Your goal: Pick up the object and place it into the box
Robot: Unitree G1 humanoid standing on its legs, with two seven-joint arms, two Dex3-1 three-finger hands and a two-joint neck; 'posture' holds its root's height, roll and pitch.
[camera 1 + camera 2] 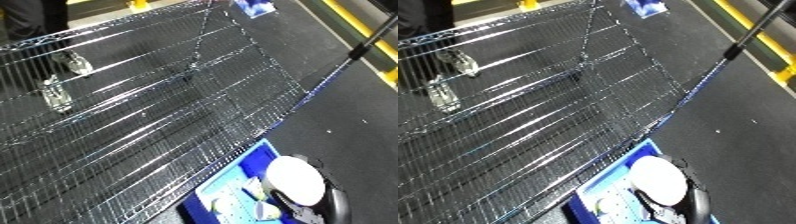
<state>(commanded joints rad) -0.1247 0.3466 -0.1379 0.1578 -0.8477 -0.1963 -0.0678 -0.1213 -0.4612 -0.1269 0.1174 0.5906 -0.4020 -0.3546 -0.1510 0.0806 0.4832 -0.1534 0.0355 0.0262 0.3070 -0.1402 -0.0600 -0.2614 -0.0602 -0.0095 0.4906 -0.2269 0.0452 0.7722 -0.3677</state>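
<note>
Left eye view has us looking down across a big wire-mesh shelf that tilts through the frame, its shiny rods catching the light. Through the mesh at the left we spot two grey-white sneakers: one nearer the left edge, another just above it and slightly to the right. They are on the feet of a person in dark trousers.

Down at the bottom right sits the blue bin, cut off by the lower edge, so we see only part of its rim and inside. Over it is our right hand, and the white rounded object it holds hides much of the bin. The right hand shows only as black shapes below that object, running out of the frame; we cannot tell whether its fingers are curled or straight. Pale items lie inside the bin, too hidden to name.

A dark pole slants in at the upper right above the dark floor.
</note>
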